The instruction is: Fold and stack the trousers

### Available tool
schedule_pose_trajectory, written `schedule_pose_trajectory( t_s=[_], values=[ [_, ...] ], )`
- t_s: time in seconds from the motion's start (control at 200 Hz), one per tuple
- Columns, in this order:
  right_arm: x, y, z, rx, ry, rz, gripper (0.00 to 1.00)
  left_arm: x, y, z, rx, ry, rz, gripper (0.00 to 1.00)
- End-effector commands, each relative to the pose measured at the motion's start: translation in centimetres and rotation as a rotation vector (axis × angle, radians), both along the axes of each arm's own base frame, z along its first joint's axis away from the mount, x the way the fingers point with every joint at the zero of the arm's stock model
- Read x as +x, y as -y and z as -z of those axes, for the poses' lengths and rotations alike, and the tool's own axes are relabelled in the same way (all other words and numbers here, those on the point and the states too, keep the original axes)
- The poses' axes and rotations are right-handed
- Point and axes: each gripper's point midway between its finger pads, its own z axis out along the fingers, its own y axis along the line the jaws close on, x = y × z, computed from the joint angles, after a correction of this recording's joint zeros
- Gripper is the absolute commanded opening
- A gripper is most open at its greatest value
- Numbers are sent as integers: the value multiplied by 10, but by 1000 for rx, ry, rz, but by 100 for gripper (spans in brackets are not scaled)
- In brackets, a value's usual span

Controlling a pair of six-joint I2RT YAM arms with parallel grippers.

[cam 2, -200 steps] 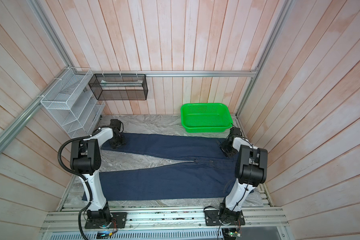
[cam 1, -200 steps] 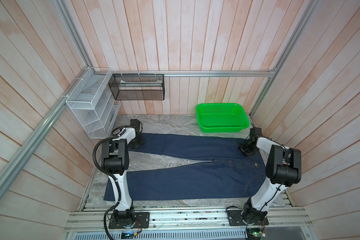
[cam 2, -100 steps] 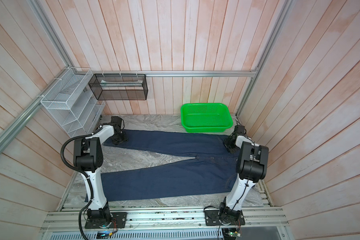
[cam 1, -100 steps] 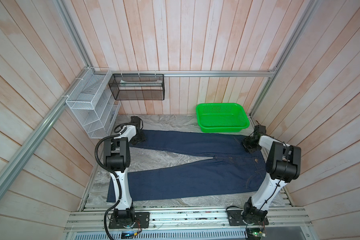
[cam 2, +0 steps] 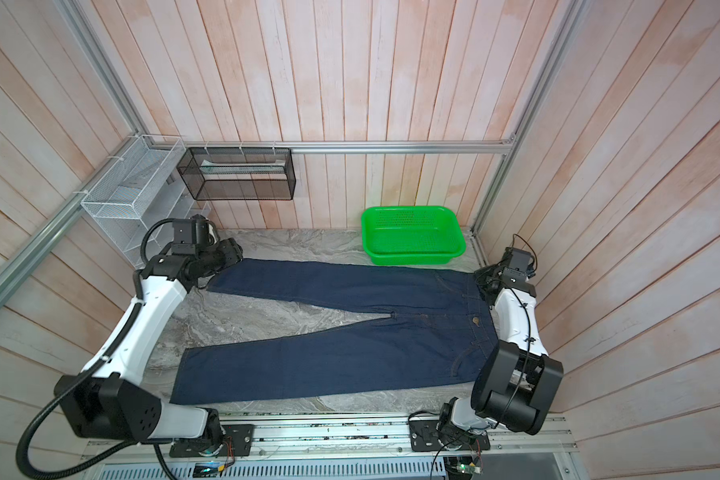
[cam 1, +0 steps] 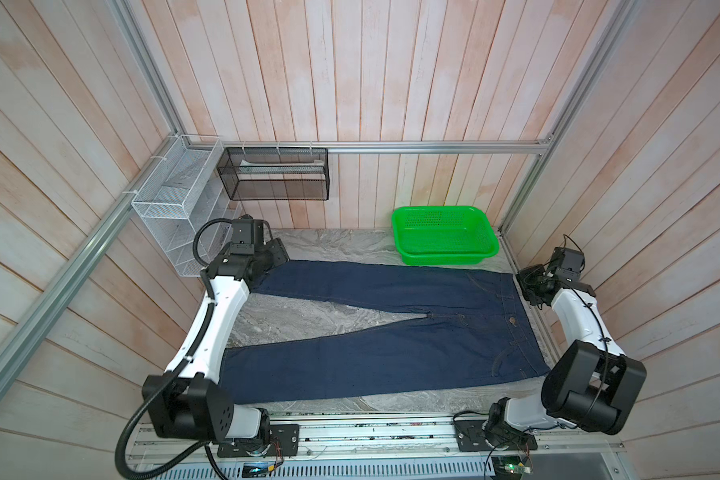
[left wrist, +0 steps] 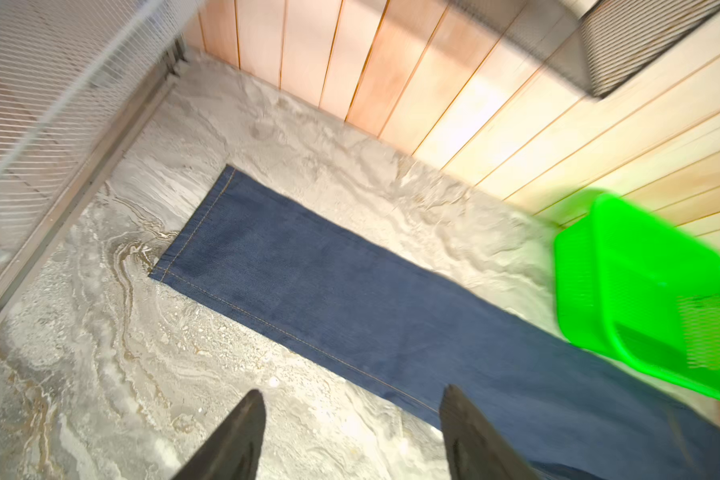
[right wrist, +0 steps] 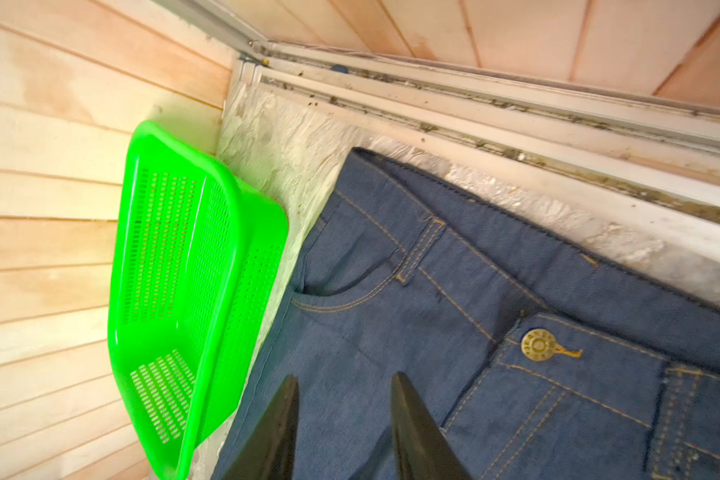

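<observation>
Both jaws parted, empty | trousers (cam 1: 391,353) flat on marbled tabletop (cam 1: 308,322) | pale plank walls (cam 1: 391,83) around

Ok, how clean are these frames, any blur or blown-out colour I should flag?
Left wrist view: motion blur, worst on the green basket and the white wire rack; hem stitching on the trousers is legible. Right wrist view: sharp, waist button crisp, but the basket glows oversaturated and tints the wall green. Both top views: sharp, evenly lit, soft shadows.
</observation>
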Motion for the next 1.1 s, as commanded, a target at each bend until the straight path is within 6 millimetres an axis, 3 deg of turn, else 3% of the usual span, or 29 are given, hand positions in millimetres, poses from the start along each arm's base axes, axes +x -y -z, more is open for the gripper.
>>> schedule_pose_trajectory(
  t_s=[0.0, 0.225, 0.3, 0.395, 0.55, 0.69, 0.93, 1.095],
  values=[
    [-8, 1, 25, 118, -37, 21, 37, -25, -5, 23, -32, -35, -51, 69],
    [9, 3, 45, 260, -61, 39, 38, -61, -5, 38, -55, -59, -58, 69],
    [15, 4, 49, 325, -94, 90, 38, -67, -5, 36, -53, -61, -56, 69],
    [16, 18, 47, 317, -171, 200, 39, -71, -9, 27, -33, -43, -65, 69],
    [30, 43, 33, 265, -236, 377, 43, -63, -16, 12, 13, -32, -80, 69],
    [53, 55, 36, 245, -316, 455, 43, -51, -21, 1, 28, -15, -107, 69],
    [114, 52, 48, 198, -400, 460, 43, -30, -27, -8, 60, -31, -143, 69],
    [129, 47, 68, 198, -436, 501, 43, -20, -27, -7, 68, -43, -145, 69]
  ],
)
